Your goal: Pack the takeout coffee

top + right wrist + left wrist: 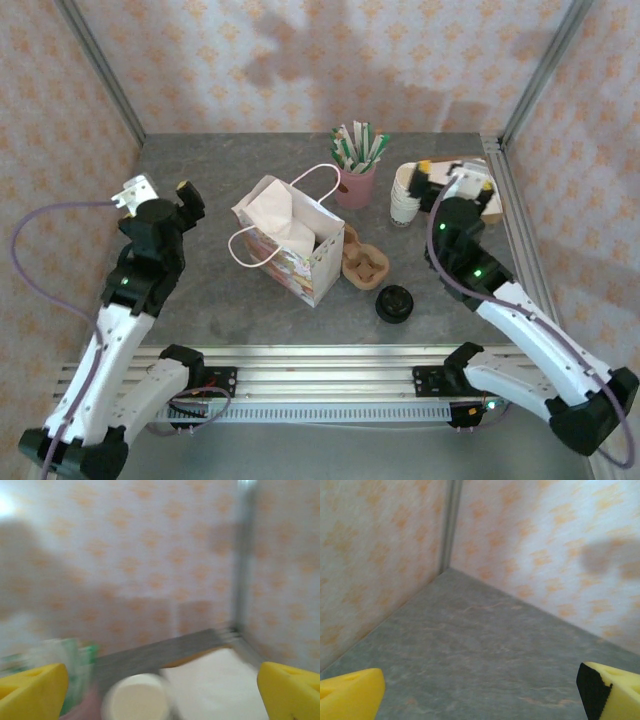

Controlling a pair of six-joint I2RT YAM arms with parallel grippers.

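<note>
carrier (365, 264) just right of bag (290, 240), cup lids (394, 303) before carrier

Overhead rear view of table (210, 300), wrist cameras high, facing back walls (545, 540)

Black cup lids (394, 303), brown carrier (365, 263), grey marbled table (235, 312)

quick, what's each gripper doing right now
left gripper: open, holding nothing
right gripper: open, holding nothing
</note>
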